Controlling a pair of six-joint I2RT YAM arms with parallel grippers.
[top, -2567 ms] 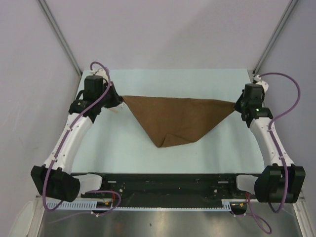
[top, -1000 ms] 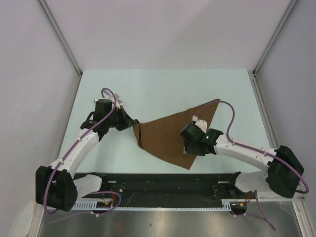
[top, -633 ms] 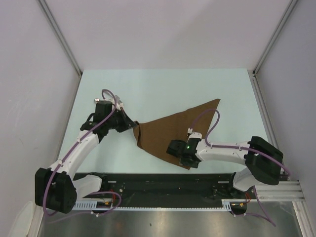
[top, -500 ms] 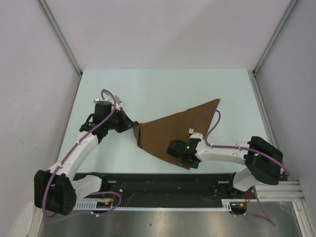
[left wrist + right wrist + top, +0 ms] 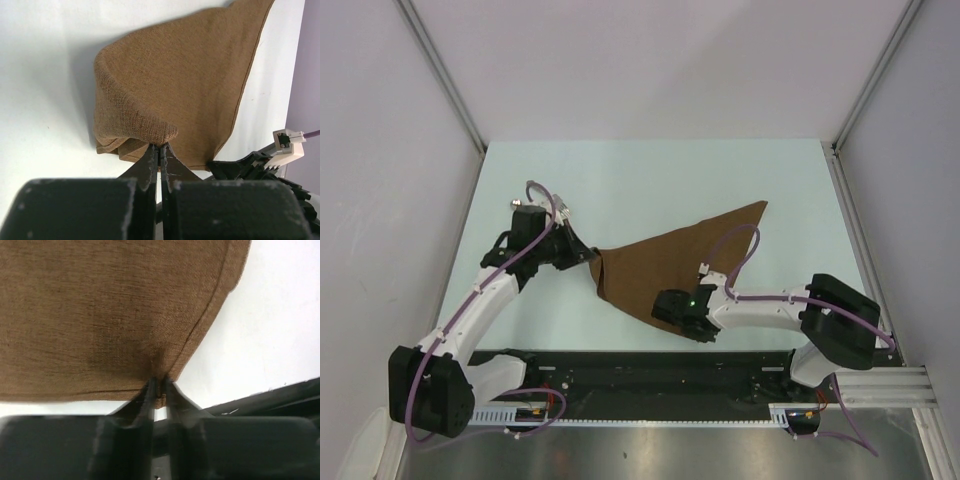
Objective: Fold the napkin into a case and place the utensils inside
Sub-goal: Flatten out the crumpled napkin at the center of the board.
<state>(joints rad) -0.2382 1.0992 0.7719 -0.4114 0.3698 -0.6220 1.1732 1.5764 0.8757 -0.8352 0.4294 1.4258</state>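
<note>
- Since the earliest view, the right arm has swung from the far right of the pale blue-green table (image 5: pixel 650 175) across to its near side. The left gripper (image 5: pixel 160 150) has drawn inward. The plain brown cloth napkin (image 5: pixel 670 262) therefore no longer stretches between them as a wide triangle and now lies slanted.
- Nearest the arm bases, the right gripper (image 5: pixel 159 382) sits at the napkin's near corner. Its wrist view shows both fingers nipped together on the hemmed edge, with the cloth puckering into them.
- A little farther off and to the left, the left gripper is clamped tight on the napkin's left corner. A doubled bulge of fabric is lifted just above its tips.
- Beyond both grippers, the rest of the napkin lies flat on the table and tapers to a free corner at the far right.
- Utensils show beside the left gripper.
- The step in hand looks like the folding stage. The cloth is doubled into a triangle, and nothing like a narrow case has formed yet.
- The next move probably calls for carrying both pinched corners together over the flat part, kept level so the edges line up. If one arm leads, this thin cloth could bunch or slip free.
</note>
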